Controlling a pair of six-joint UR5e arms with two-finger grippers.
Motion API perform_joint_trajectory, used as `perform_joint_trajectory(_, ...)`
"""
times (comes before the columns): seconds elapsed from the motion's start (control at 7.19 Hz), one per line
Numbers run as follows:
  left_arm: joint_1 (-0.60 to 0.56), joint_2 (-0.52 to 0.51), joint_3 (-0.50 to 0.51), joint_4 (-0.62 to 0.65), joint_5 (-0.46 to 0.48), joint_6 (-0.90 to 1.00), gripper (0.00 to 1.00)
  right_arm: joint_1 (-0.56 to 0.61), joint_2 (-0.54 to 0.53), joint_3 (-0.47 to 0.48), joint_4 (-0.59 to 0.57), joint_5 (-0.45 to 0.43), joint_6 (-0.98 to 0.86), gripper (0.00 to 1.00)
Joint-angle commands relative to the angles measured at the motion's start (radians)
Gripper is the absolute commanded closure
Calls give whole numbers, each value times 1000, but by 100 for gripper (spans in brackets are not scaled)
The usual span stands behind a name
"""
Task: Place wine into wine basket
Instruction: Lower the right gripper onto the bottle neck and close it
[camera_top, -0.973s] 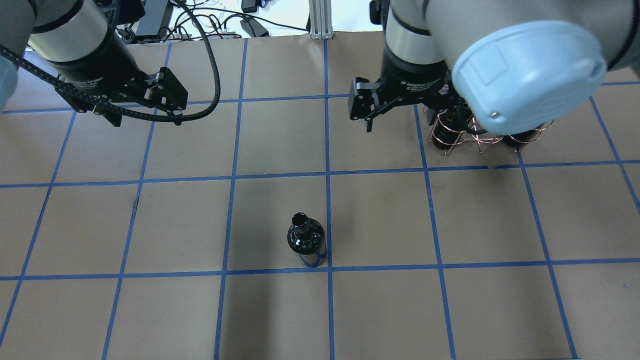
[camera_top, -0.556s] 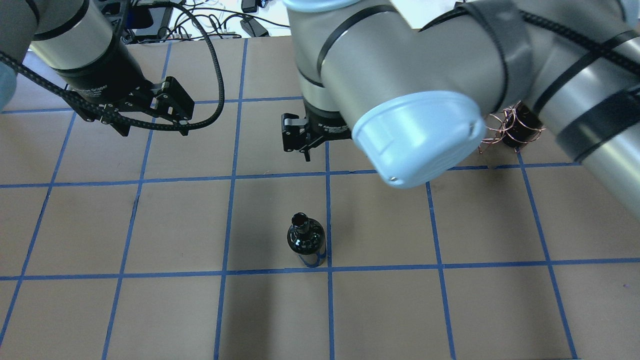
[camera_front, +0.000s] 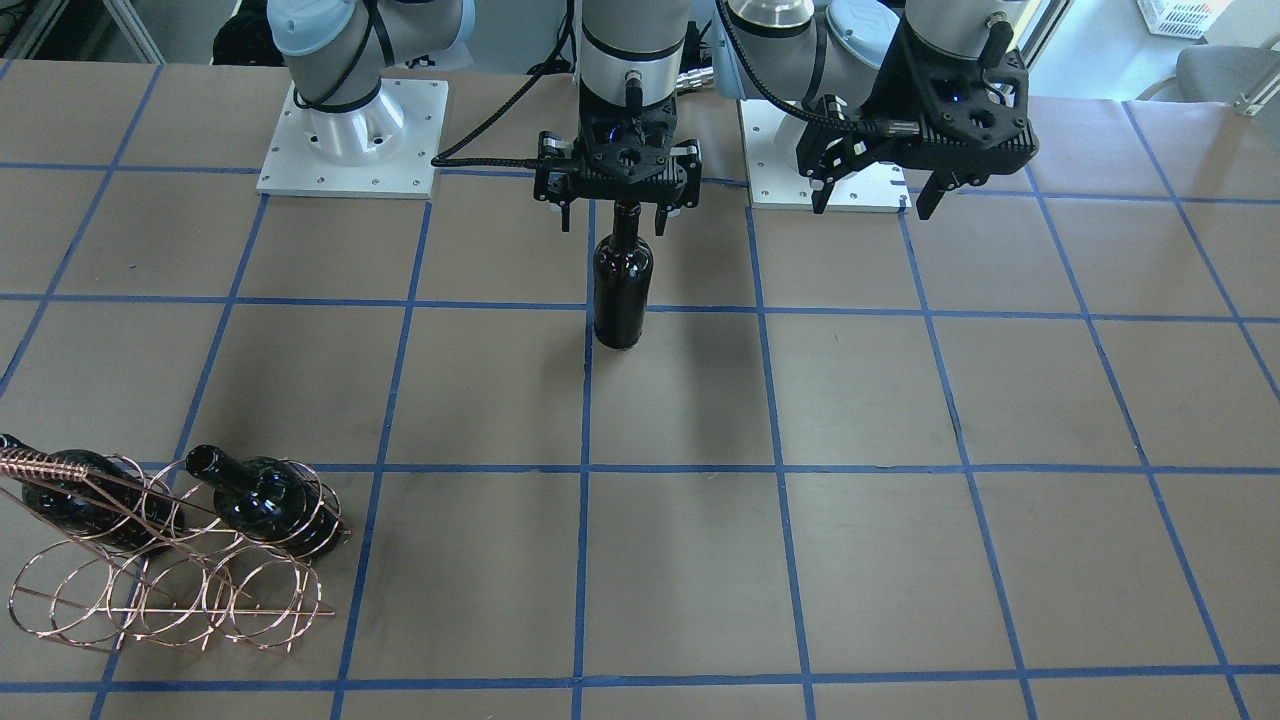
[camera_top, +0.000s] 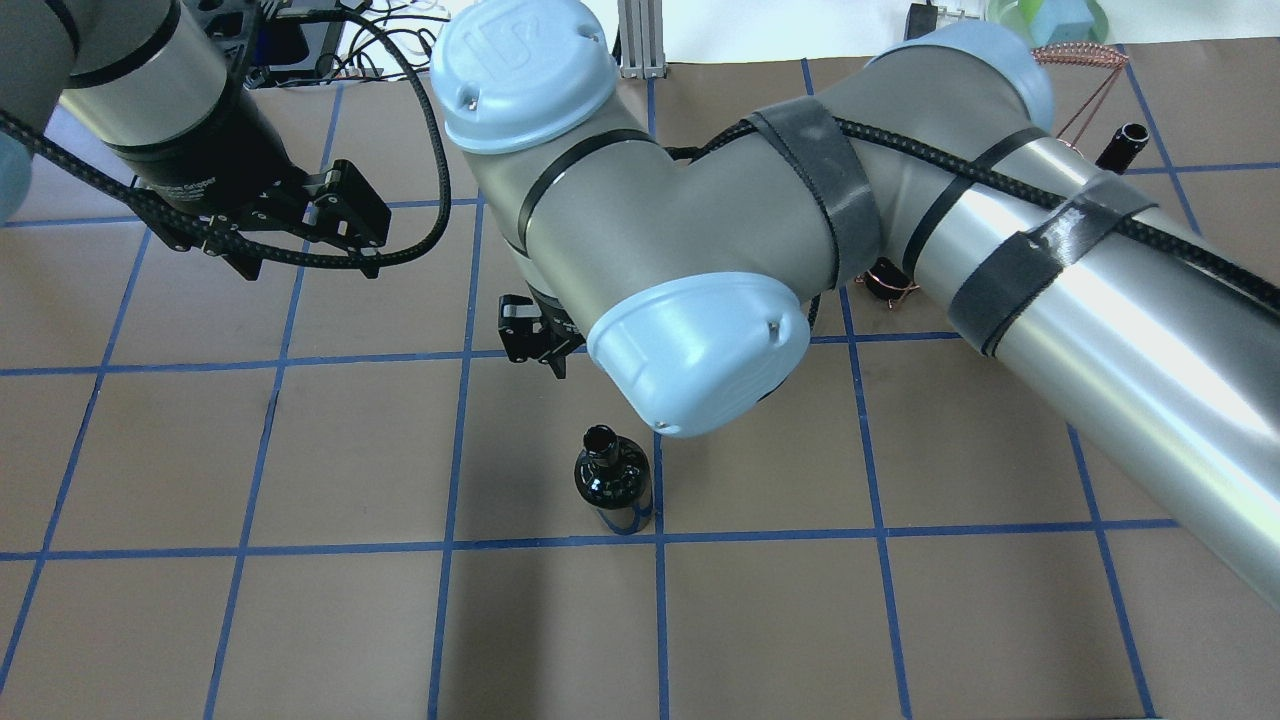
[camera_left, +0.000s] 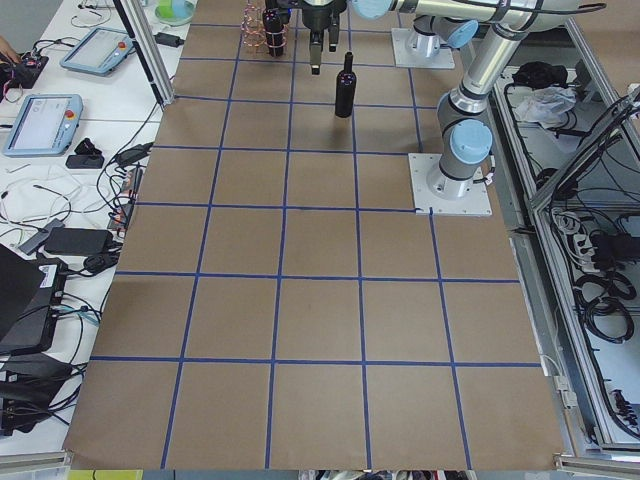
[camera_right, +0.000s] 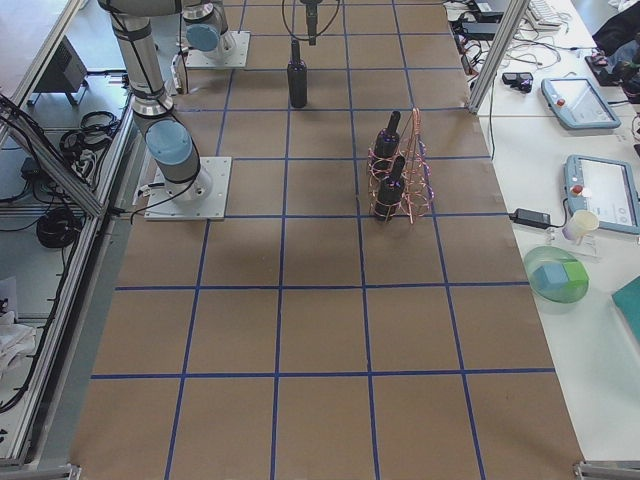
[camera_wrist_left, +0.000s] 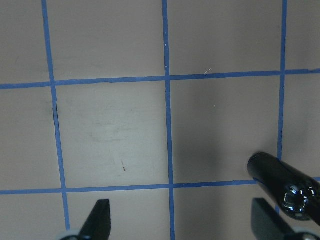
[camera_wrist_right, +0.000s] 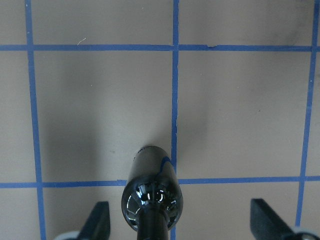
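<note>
One dark wine bottle (camera_front: 622, 290) stands upright on the table's middle; it also shows in the overhead view (camera_top: 610, 478). My right gripper (camera_front: 612, 222) is open and hovers just above the bottle's neck, touching nothing. In the right wrist view the bottle (camera_wrist_right: 152, 192) sits low between the open fingers (camera_wrist_right: 98, 220). The copper wire wine basket (camera_front: 170, 590) stands at the table's far side on my right and holds two other dark bottles (camera_front: 265, 500). My left gripper (camera_front: 872, 200) is open and empty, off to the bottle's left (camera_top: 305, 262).
The right arm's elbow (camera_top: 700, 350) and forearm hide most of the basket in the overhead view; only its coiled handle (camera_top: 1080, 55), some wire, one bottle neck (camera_top: 1125, 145) and another bottle's end show. Blue tape lines grid the brown table (camera_top: 300, 620). Cables lie beyond the far edge (camera_top: 420, 40).
My right arm has swung from the basket across to the middle, and its open gripper now hangs by the standing bottle. The left gripper has barely moved.
</note>
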Motion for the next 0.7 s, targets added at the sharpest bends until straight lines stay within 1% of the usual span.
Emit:
perform_joint_trajectory(0.0,-1,6,-3,-13,-1,-5,0,3,5,38,-2,5,10,4)
perform_joint_trajectory(0.42,-1,7,-5,-15,11,-2,0,4,8,45,-1,13,50,11)
perform_joint_trajectory(0.56,-1,13,-6,-29,13,-2,0,4,22,45,1,27,51,11)
